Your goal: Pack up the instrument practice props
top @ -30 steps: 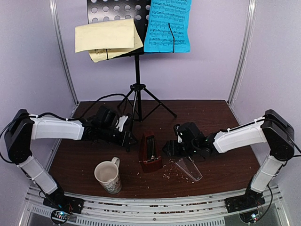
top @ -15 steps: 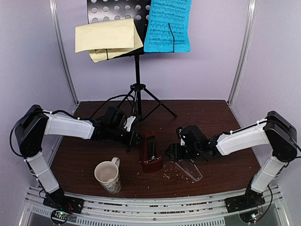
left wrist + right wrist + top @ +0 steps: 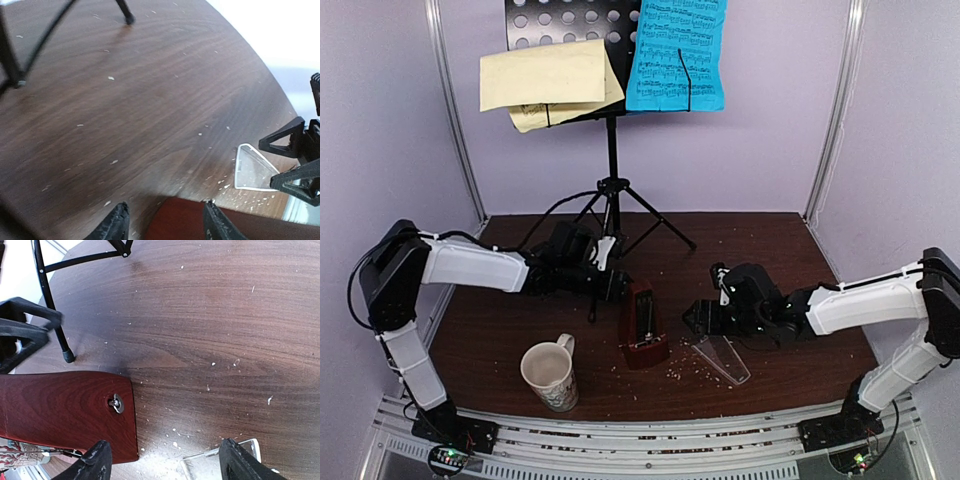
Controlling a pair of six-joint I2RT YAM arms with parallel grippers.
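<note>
top view: left claw (image 3: 610, 292) comes in from the left of frame, tips just beside the upper left side of the metronome (image 3: 642, 328). the metronome stands upright at centre of the brown table (image 3: 790, 255). can't tell from here if the tips touch it. in left wrist view the fingers (image 3: 116, 225) stand spread apart. the red-brown body shows at bottom edge btwn them and runs on past the right-hand finger, so nothing is pinched.

right claw (image 3: 692, 318) comes in from the right of frame, tips near the metronome's right side w/ a gap. in right wrist view its fingers (image 3: 99, 462) are wide apart over bare wood w/ nothing btwn them. the metronome's flat side fills lower left of that frame.

clear cover (image 3: 722, 358) lies flat on the table, just right of the metronome and below the right claw. one corner of it shows at bottom of right wrist view.

music stand (image 3: 612, 160) is at back centre, w/ blue sheet (image 3: 677, 55) upper right on it and pale yellow sheets (image 3: 545, 82) upper left. mug (image 3: 550, 376) is lower left of the metronome, near the front edge. crumbs (image 3: 685, 372) lie scattered by the cover.
</note>
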